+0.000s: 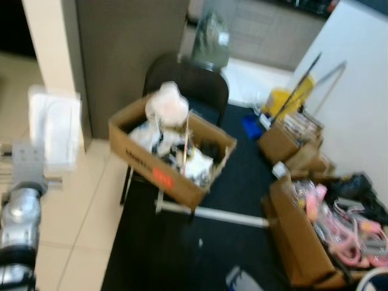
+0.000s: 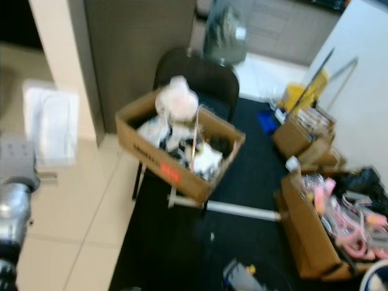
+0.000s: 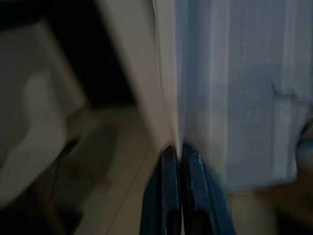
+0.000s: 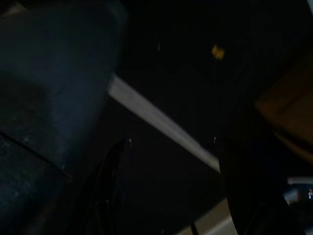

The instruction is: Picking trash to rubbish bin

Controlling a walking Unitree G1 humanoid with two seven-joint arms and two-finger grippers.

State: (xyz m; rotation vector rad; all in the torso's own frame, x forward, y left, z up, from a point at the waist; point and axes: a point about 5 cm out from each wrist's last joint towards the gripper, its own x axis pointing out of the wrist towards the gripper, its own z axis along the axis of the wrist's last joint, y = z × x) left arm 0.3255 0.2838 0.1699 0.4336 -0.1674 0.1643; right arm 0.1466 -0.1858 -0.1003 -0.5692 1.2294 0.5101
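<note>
Our left tool (image 3: 176, 161) has its two fingers pressed together, nipping the edge of a pale sheet (image 3: 244, 93) that hangs broad beside them. From the head camera we see the same white sheet (image 1: 54, 130) held up at our left, above the silver left arm (image 1: 18, 224), over the beige floor tiles (image 1: 73, 242).

Our right tool (image 4: 171, 196) hangs low in the dark with its fingers spread wide apart and nothing between them; below it lie the dark mat (image 4: 186, 73) and a white bar (image 4: 156, 120).

Ahead, a cardboard box (image 1: 151, 163) full of crumpled white trash (image 1: 167, 106) sits on a black chair (image 1: 194, 82), tilted toward us. The white bar (image 1: 230, 216) lies on the mat in front of the chair. At the right stands a second box (image 1: 297, 236) with pink hangers (image 1: 345, 233) inside it, and farther back a smaller box (image 1: 279, 140) near a yellow bucket (image 1: 282, 100). The views are blurred.
</note>
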